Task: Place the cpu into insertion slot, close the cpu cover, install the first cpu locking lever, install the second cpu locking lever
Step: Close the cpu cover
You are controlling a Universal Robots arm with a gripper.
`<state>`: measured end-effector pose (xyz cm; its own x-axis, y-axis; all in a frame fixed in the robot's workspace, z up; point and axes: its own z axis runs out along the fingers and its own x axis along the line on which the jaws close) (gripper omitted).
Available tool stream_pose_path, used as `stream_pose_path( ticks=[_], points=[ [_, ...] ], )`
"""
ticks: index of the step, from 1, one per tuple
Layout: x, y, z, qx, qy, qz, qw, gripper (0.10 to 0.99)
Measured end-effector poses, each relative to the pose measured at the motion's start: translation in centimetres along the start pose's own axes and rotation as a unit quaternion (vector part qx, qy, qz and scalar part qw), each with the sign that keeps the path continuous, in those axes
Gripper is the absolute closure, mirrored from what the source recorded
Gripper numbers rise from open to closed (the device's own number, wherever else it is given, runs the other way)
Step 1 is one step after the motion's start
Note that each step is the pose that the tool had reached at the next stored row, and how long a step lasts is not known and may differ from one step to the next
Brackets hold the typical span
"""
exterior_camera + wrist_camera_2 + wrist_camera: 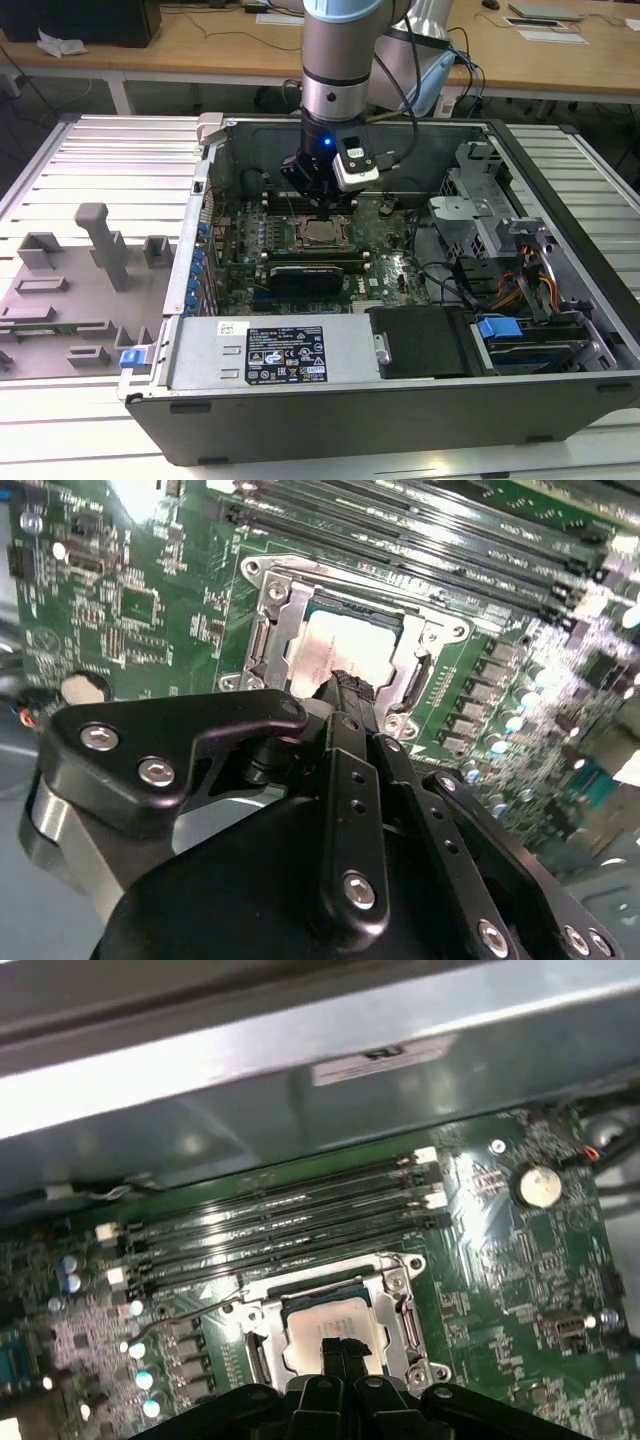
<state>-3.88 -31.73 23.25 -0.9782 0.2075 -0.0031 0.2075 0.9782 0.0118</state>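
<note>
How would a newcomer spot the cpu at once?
Inside the open computer case, find the green motherboard. Near its middle, beside the long memory slots, the cpu lies under the pincer: the only pale silver square, ringed by the cpu cover.

We see the cpu [310, 1325] with a pale, satin metal top, and the cpu cover [280, 630] as bare grey metal, dull with bright edges. The motherboard [480, 1220] is a glossy green board that throws glare. The gripper [346, 680] looks matt black, its jaws rough at the tips, studded with shiny steel screws [358, 890]. The computer case [400, 420] is matt dark-grey sheet metal, and the worktop [90, 160] is ribbed pale metal with a soft sheen. The arm's tube [335, 50] is smooth, brushed silver
</note>
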Motion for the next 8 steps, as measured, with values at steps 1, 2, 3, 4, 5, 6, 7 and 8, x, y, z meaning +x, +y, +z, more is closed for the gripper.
stream_pose_path(
  ticks=[1, 2, 3, 4, 5, 6, 7, 8],
  points=[
    [0.00, 0.00, 0.01, -0.0001, 0.0002, -0.013, 0.9999, 0.980],
    [0.00, 0.00, 0.01, -0.0001, 0.0002, -0.022, 0.9998, 0.980],
    [0.00, 0.00, 0.02, -0.0001, 0.0004, -0.033, 0.9994, 0.980],
    [0.00, 0.00, 0.03, -0.0002, 0.0005, -0.043, 0.9991, 0.980],
    [0.00, 0.00, 0.05, -0.0002, 0.0006, -0.056, 0.9984, 0.980],
    [0.00, 0.00, 0.06, -0.0002, 0.0007, -0.065, 0.9979, 0.980],
    [0.00, 0.00, 0.08, -0.0003, 0.0009, -0.078, 0.9969, 0.980],
    [0.00, 0.00, 0.09, -0.0003, 0.0010, -0.089, 0.9960, 0.980]
  ],
)
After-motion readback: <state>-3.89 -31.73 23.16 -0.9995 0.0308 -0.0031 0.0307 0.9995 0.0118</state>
